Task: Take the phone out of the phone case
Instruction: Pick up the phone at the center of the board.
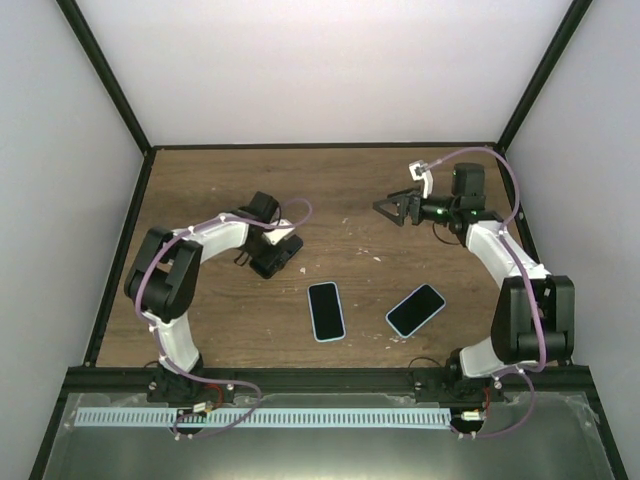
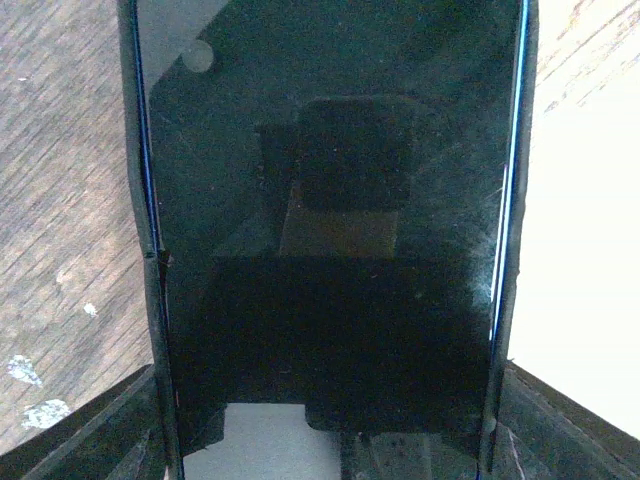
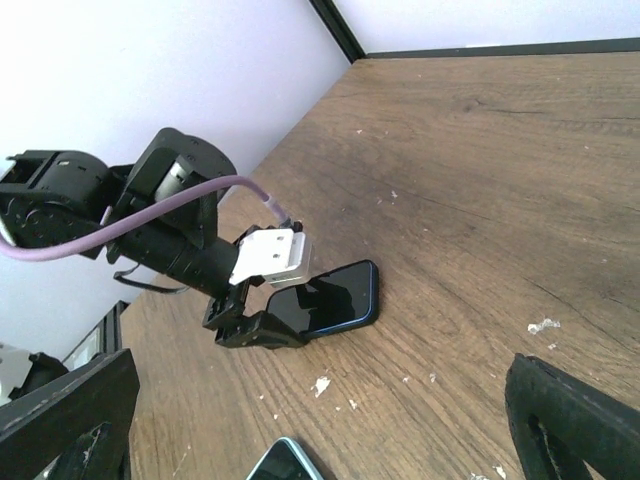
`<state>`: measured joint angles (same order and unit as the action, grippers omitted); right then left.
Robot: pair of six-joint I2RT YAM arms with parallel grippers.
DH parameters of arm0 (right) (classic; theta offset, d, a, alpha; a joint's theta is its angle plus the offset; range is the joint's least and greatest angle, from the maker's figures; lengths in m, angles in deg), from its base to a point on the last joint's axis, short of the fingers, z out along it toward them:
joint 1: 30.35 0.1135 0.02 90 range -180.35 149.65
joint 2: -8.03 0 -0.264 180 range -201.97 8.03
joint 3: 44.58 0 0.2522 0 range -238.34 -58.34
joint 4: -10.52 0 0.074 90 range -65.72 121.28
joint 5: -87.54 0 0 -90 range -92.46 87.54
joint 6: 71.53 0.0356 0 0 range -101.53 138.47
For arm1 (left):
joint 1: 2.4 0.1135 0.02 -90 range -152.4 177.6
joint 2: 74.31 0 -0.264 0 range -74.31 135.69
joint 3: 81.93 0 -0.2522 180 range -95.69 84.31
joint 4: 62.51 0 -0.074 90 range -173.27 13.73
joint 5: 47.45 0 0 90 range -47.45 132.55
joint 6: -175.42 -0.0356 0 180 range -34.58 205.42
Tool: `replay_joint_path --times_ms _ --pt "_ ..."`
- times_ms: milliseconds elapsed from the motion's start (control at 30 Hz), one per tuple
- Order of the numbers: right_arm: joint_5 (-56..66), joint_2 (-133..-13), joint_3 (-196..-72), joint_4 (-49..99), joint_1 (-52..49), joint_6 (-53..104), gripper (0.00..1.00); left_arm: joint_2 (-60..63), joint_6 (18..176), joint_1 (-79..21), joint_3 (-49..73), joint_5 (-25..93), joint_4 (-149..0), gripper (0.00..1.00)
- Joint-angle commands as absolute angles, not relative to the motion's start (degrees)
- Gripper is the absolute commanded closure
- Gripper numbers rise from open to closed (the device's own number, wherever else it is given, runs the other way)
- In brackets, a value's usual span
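A dark phone with a blue edge (image 2: 330,200) fills the left wrist view. My left gripper (image 2: 330,430) is shut across its width, one finger (image 2: 90,430) at each long side. In the right wrist view that phone (image 3: 338,296) rests flat on the wood with the left gripper (image 3: 255,325) at its near end. From above, the left gripper (image 1: 272,257) sits left of centre. My right gripper (image 1: 392,210) is open and empty, raised at the right, facing the left arm. I cannot tell case from phone.
Two more phones with light blue rims lie face up near the front: one (image 1: 326,310) at centre, one (image 1: 415,310) angled to its right. The centre one's corner (image 3: 288,462) shows in the right wrist view. Walls enclose the wooden table (image 1: 340,180).
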<state>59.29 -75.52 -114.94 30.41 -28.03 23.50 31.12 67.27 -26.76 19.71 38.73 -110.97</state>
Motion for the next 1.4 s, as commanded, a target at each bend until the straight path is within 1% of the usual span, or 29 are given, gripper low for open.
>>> replay_joint_path --times_ms 0,100,133,300,467,667,767,867,1033,1100,1233,1267,1333,1367 --pt "58.1 -77.3 -115.2 25.7 -27.9 28.2 0.0 31.5 68.8 -27.5 20.6 37.5 -109.5 0.28" --pt "56.6 -78.0 -115.4 23.4 -27.8 31.1 0.0 28.2 70.1 -27.2 21.1 38.0 -107.4 0.38" --pt "56.0 -78.2 -115.6 22.6 -27.7 32.2 0.0 26.7 70.6 -27.0 21.5 38.2 -106.4 0.4" --pt "53.2 -79.7 -117.0 19.9 -27.0 37.2 0.0 17.5 71.6 -26.8 21.8 38.9 -103.0 0.43" --pt "53.3 -81.7 -119.7 17.7 -25.5 43.4 0.0 11.8 72.7 -26.9 19.3 37.1 -103.2 0.44" --pt "54.1 -83.0 -124.3 14.9 -19.5 49.7 0.02 5.4 73.8 -28.6 16.8 36.7 -102.9 0.46" --pt "53.5 -83.2 -124.1 12.8 -15.6 52.2 0.06 2.7 74.3 -30.1 16.5 36.6 -102.4 0.46" --pt "52.7 -84.0 -124.7 12.0 -12.5 53.2 0.12 1.7 74.9 -31.3 15.8 36.8 -102.8 0.47" --pt "50.7 -85.5 -127.6 12.4 -9.1 54.5 0.15 1.5 76.1 -32.8 14.8 36.3 -102.6 0.5" --pt "48.8 -86.4 -129.4 14.3 -7.9 55.3 0.18 1.8 76.0 -34.1 14.5 37.0 -102.5 0.5" --pt "46.7 -87.7 -132.3 17.6 -6.3 55.9 0.27 2.3 75.5 -36.9 14.4 38.9 -102.4 0.5" --pt "46.0 -87.7 -132.1 17.7 -5.9 56.4 0.31 2.3 75.5 -37.2 14.5 39.3 -102.3 0.5" --pt "44.3 -87.5 -131.4 18.1 -5.5 57.5 0.42 2.4 75.7 -37.4 14.5 39.9 -102.1 0.5" --pt "43.9 -87.2 -130.9 17.8 -5.4 58.0 0.44 2.5 75.9 -37.4 14.4 40.2 -102.0 0.5"
